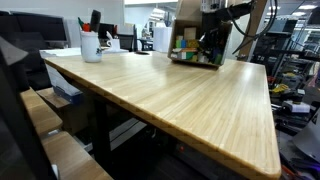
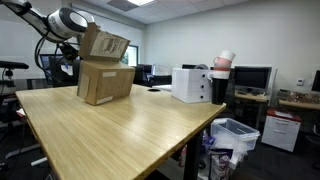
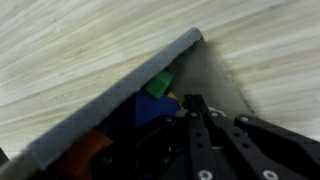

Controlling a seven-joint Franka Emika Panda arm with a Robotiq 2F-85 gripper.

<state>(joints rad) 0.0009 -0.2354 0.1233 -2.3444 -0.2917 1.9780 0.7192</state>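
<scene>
A cardboard box [image 2: 105, 72] stands at the far end of the wooden table [image 2: 110, 130], open on one side, with coloured items inside [image 1: 190, 48]. The arm [image 2: 62, 20] reaches down into it from above. In the wrist view my gripper [image 3: 192, 101] is shut, its two black fingers pressed together with nothing seen between them. It hangs inside the box, just right of a green block [image 3: 158, 84] and a blue object [image 3: 148, 108]. An orange object [image 3: 92, 148] lies lower left. The box's wall edge [image 3: 120, 95] runs diagonally past them.
A white cup with pens [image 1: 91, 45] stands at one table corner. On the table there are a white box-shaped machine [image 2: 190, 85] and a stack of cups [image 2: 222, 72], and beyond it monitors and a plastic bin [image 2: 236, 135]. The table's edges drop off to chairs and clutter.
</scene>
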